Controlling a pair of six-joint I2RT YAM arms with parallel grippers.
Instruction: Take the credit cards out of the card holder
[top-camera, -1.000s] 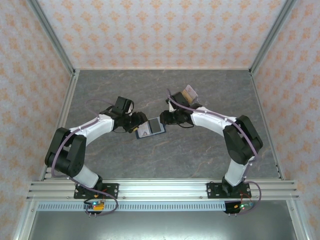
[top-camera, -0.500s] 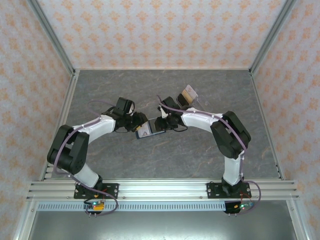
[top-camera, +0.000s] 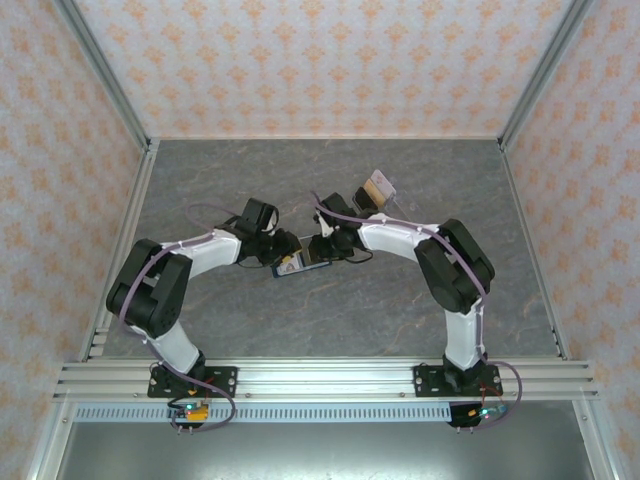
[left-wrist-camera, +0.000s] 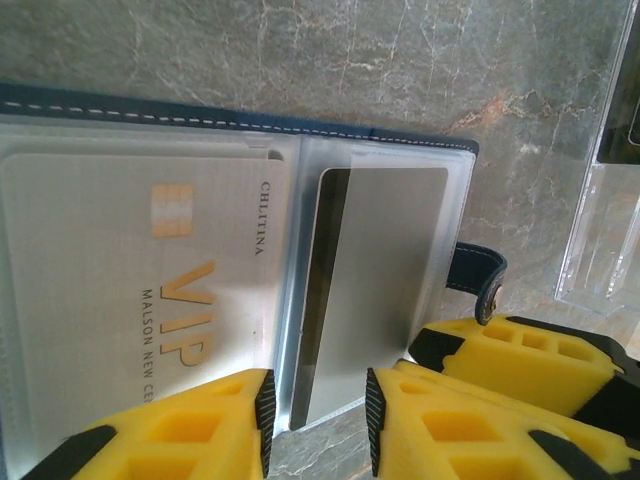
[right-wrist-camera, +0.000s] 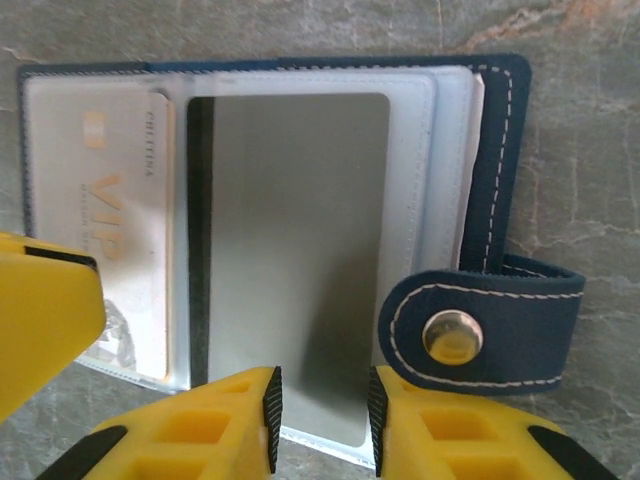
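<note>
Card holder (top-camera: 300, 262): it lies opened flat in the middle of the table (top-camera: 420, 310), between the two arms, with the navy cover down and the clear sleeves (right-wrist-camera: 445, 180) facing up.
Cards inside: you have a pale VIP card (left-wrist-camera: 150, 290) in one sleeve and a grey card (left-wrist-camera: 385, 270) with a dark band in the sleeve next to it. Both sit fully in their pockets.
Left claw (left-wrist-camera: 318, 425): the fingers stand a little apart at the near edge, where the two sleeves meet. They pinch nothing that I can see.
Right claw (right-wrist-camera: 322, 420): it is also slightly spread, just beside the left one on the same edge, over the lower border of the grey card. Nothing is held.
Tab clasp (right-wrist-camera: 455, 335): it is unfastened and curls back over the holder's edge beside the right claw.
Handling: the cards should be light, thin and stiff, with smooth faces that slip easily. The sleeves look soft and will probably cling to the card. The holder is light too, so it may slide or lift together with the card.
Where to hold: take the grey card by a bare edge, one finger above and one below. Hold the holder down at the navy cover with the other claw. I cannot tell on which side the sleeve opens.
Risk: you may pinch the sleeve together with the card.
</note>
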